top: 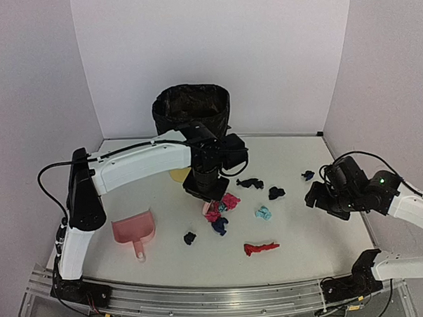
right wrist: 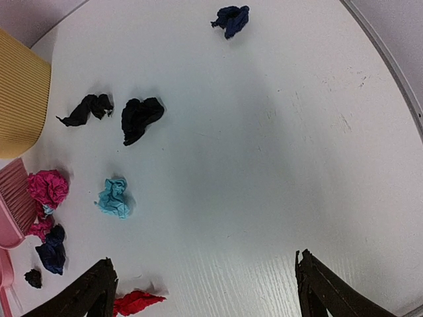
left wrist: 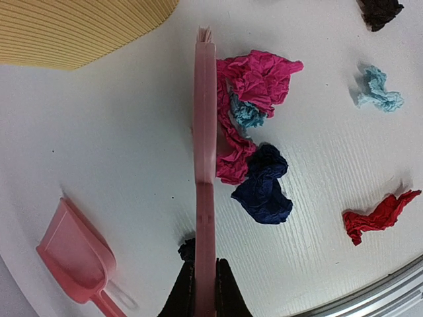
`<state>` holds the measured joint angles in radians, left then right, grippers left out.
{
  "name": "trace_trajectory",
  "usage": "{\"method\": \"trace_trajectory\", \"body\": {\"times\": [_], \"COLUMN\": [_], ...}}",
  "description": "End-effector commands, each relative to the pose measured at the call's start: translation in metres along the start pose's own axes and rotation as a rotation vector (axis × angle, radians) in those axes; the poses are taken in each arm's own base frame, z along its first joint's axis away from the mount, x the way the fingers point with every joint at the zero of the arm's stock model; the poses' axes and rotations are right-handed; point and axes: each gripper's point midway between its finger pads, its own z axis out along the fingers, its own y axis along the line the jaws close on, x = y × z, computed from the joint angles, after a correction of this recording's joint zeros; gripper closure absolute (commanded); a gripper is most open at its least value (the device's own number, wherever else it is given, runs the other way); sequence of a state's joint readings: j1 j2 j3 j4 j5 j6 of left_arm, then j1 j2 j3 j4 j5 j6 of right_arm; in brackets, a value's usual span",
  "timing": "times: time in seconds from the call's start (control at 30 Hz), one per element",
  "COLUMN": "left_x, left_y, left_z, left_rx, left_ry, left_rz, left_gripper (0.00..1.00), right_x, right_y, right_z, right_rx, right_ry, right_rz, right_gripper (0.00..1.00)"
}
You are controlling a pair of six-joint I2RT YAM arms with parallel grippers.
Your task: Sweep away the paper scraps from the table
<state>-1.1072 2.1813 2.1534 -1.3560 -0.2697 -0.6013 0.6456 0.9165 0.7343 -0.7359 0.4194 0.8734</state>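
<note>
My left gripper (left wrist: 205, 294) is pressed together on the handle of the pink hand brush (left wrist: 205, 125), and the bristle end stands on the table (top: 306, 231), touching a cluster of paper scraps (left wrist: 256, 78): magenta, teal and navy wads. My right gripper (right wrist: 205, 290) has its jaws spread wide, holds nothing, and hangs above the right side of the table.

The first danger, I think, is the direction. The brush stands between this cluster and the pink dustpan (top: 134, 231), which lies well apart on the other side. A stroke from here would push the wads away from the pan, not into it.

The second is that nobody holds the dustpan. If I drive paper against it, it may slide instead of taking the paper in.

The third is the lightness of the paper. A quick stroke can scatter the cluster, and the red scrap (top: 261, 248) lies near the metal rail (top: 224, 297) at the front, so it could go over the edge.

Other dark scraps (right wrist: 140, 119) lie far to the right and may be missed.

Also, the handle is thin and may twist in my pinch.
</note>
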Motion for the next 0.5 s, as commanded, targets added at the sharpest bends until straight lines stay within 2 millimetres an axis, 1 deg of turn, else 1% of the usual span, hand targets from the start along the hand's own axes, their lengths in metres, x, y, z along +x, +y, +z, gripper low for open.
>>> {"method": "trace_trajectory", "body": {"times": [0.0, 0.17, 0.27, 0.4, 0.47], "left_x": [0.001, 0.026, 0.041, 0.073, 0.089], "left_y": [0.030, 0.060, 0.077, 0.093, 0.098], "left_z": [-0.045, -0.055, -0.056, -0.048, -0.044], "left_rx": [-0.031, -0.082, -0.088, -0.103, -0.104], "left_ry": [-0.054, -0.045, -0.016, 0.061, 0.100], "left_rz": [-0.064, -0.096, -0.118, -0.135, -0.149], "left_gripper": [1.00, 1.00, 1.00, 1.00, 1.00], "right_x": [0.001, -0.001, -0.003, -0.001, 0.000], "right_y": [-0.002, -0.001, -0.001, 0.000, 0.000], "right_z": [-0.001, 0.000, 0.004, 0.009, 0.012], "right_rx": [0.001, 0.009, 0.033, 0.054, 0.063], "right_ry": [0.004, 0.003, -0.003, 0.014, 0.025], "right_rz": [0.012, 0.002, -0.016, -0.030, -0.033], "right_gripper": [0.09, 0.10, 0.10, 0.09, 0.09]}}
